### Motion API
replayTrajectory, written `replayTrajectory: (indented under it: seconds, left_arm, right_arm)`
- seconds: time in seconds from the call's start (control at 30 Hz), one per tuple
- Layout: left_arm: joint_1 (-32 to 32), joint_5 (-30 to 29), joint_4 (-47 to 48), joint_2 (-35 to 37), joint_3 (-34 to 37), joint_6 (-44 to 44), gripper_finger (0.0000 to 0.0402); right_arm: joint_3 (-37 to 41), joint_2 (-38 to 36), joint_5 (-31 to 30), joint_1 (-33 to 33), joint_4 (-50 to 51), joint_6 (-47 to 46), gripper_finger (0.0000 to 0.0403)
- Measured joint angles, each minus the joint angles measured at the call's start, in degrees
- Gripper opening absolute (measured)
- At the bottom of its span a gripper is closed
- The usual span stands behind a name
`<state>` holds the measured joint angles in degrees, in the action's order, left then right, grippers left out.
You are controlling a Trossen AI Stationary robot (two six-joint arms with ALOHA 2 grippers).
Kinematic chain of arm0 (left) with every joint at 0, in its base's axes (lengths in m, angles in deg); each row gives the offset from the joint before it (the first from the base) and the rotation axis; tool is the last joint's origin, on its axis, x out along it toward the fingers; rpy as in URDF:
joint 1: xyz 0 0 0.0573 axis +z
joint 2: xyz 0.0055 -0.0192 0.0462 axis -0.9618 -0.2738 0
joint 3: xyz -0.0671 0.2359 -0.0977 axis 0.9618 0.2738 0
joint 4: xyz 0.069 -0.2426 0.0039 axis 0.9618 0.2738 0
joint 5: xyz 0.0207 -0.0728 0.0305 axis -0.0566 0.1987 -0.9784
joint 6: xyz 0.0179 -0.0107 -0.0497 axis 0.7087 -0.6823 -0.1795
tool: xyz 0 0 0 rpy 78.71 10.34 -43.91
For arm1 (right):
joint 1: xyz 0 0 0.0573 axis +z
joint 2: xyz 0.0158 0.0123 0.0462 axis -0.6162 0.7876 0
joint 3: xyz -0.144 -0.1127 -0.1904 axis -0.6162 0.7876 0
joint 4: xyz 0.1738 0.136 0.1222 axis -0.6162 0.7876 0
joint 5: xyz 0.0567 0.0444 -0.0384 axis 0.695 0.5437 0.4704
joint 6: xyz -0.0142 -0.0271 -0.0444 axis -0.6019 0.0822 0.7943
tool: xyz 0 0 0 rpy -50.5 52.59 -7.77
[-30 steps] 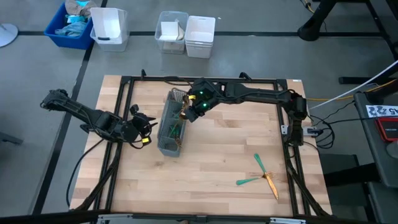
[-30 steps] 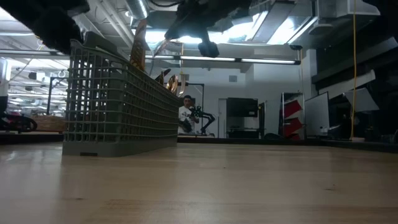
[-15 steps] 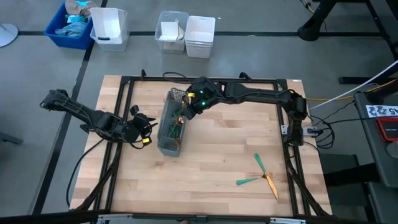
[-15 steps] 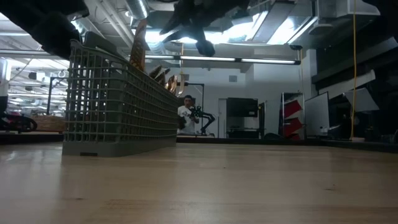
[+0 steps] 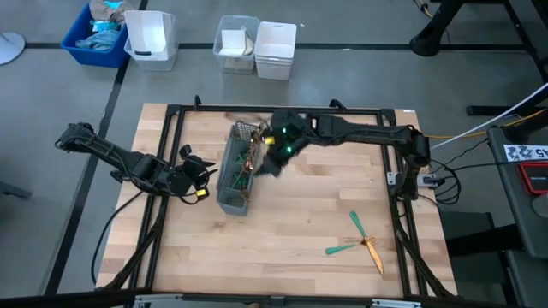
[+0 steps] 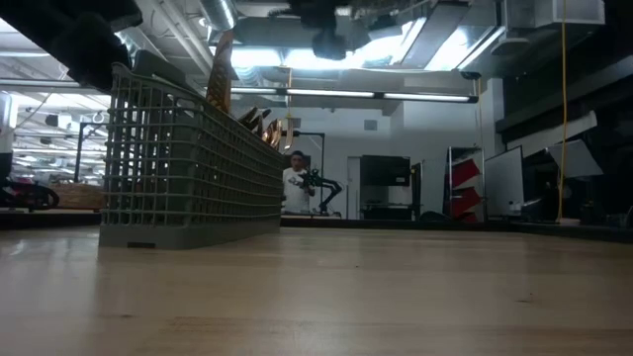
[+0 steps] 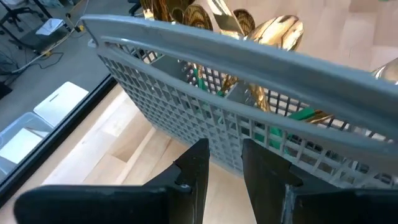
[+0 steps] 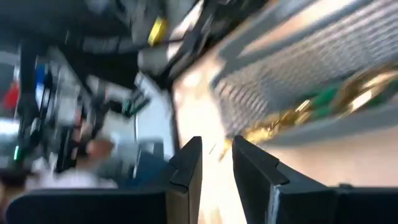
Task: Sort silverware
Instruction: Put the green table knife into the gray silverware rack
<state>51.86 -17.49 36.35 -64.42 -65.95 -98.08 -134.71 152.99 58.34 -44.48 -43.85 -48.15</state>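
Since a second ago, my right gripper (image 5: 272,162) has swung off the caddy (image 5: 237,171) and now hangs over the bare wood just beside its right wall, roughly at the caddy's 3 o'clock in the overhead shot. Back then it was hovering right on top of the mesh with a gold piece under it; nothing is between the fingers (image 8: 184,180) now, and they stand a little apart with just a narrow gap. That wrist cam is smeared, so don't ask me for finer detail.

Most of the silverware (image 7: 261,37) is standing in the caddy, gold heads poking above the rim, teal handles down inside the mesh. A few loose pieces (image 5: 360,242) lie crossed on the table (image 5: 300,231) toward 5 o'clock, well apart from the caddy.

My left gripper (image 5: 195,175) sits parked at the caddy's 9 o'clock, close to its left wall, fingers (image 7: 194,174) slightly parted and empty, same spot as before.

Low cam shows a person (image 6: 293,184) way off across the room.
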Motion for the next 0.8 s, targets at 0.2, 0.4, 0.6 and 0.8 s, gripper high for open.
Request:
replayTrajectory:
  seconds: [0.2,0.4,0.6,0.8]
  left_arm:
    - [-1.58,0.05,-5.79,0.02,-0.01,3.48,0.0088]
    - [-4.12,0.46,-13.25,0.07,-0.04,6.31,0.0088]
    - [-7.25,0.86,-18.81,0.04,-0.05,7.30,0.0088]
    - [-9.47,0.91,-21.59,0.02,-0.03,10.85,0.0088]
  right_arm:
    - [-0.02,-1.68,-4.59,9.47,16.32,5.72,0.0090]
    - [0.60,-1.68,-23.32,22.07,36.87,-0.56,0.0090]
    - [3.71,-1.64,-30.79,34.16,41.97,-20.69,0.0090]
    - [8.48,-1.61,-34.79,43.98,40.05,-36.74,0.0090]
